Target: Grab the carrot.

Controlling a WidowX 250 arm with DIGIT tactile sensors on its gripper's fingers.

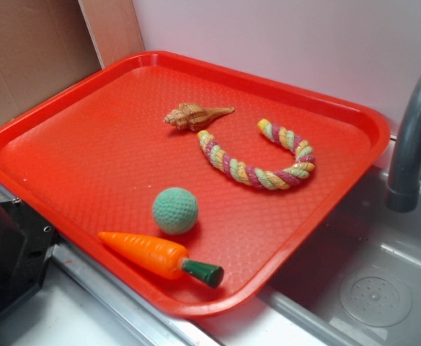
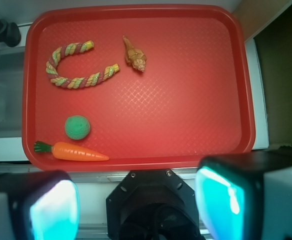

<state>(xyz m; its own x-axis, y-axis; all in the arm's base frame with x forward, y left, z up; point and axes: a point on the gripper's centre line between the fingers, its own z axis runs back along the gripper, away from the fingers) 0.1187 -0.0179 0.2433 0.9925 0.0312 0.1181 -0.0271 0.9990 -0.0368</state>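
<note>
The orange carrot (image 1: 149, 254) with a dark green stub lies flat at the tray's near edge, just in front of the green ball (image 1: 174, 210). In the wrist view the carrot (image 2: 76, 151) is at the tray's lower left corner, stub pointing left, with the ball (image 2: 77, 127) just above it. My gripper (image 2: 136, 205) is open and empty. Its two cyan-padded fingers (image 2: 53, 210) stand wide apart, high above and outside the tray's near rim. In the wrist view the carrot is up and to the left of the gripper. The gripper does not show in the exterior view.
The red tray (image 1: 73, 86) also holds a striped rope ring (image 1: 257, 155) and a brown shell (image 1: 195, 115). A grey faucet (image 1: 412, 137) and a sink basin (image 1: 369, 288) are to the right. A black robot base (image 1: 1, 252) sits at the left.
</note>
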